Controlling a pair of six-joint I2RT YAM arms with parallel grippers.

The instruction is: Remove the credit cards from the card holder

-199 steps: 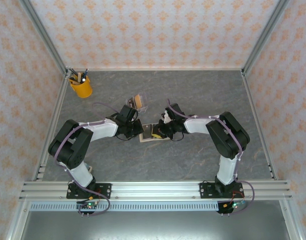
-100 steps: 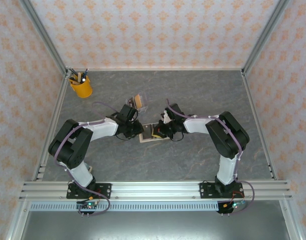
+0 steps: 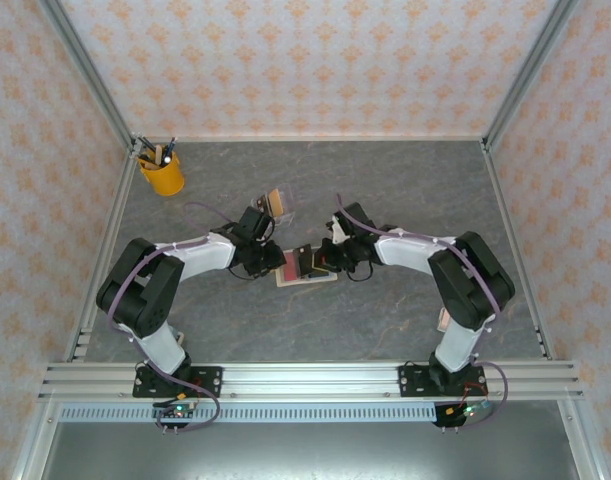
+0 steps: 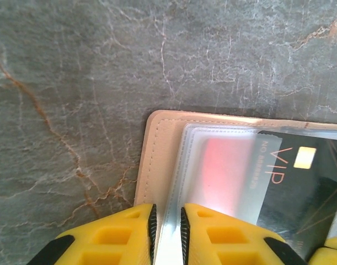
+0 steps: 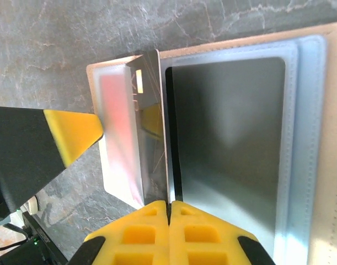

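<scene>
- Your left gripper (image 4: pixel 167 222) sits at the left edge of the card holder (image 4: pixel 157 149), which lies open on the table (image 4: pixel 74 83). Its jaws stand a narrow slit apart with the rim of the clear sleeve (image 4: pixel 186 182) between them; whether they press it, I cannot tell. Pin that rim firmly before pulling.
- A red card (image 4: pixel 223 171) lies flat inside that sleeve; leave it for later.
- The dark VIP card (image 4: pixel 306 187) sticks partway out of the sleeve.
- Your right gripper (image 5: pixel 169 207) looks clamped tight on that card's edge. Draw slowly, in line with the sleeve's mouth, so the holder neither lifts nor folds.
- Another dark card (image 5: pixel 229 138) rests in the right-hand pocket.
</scene>
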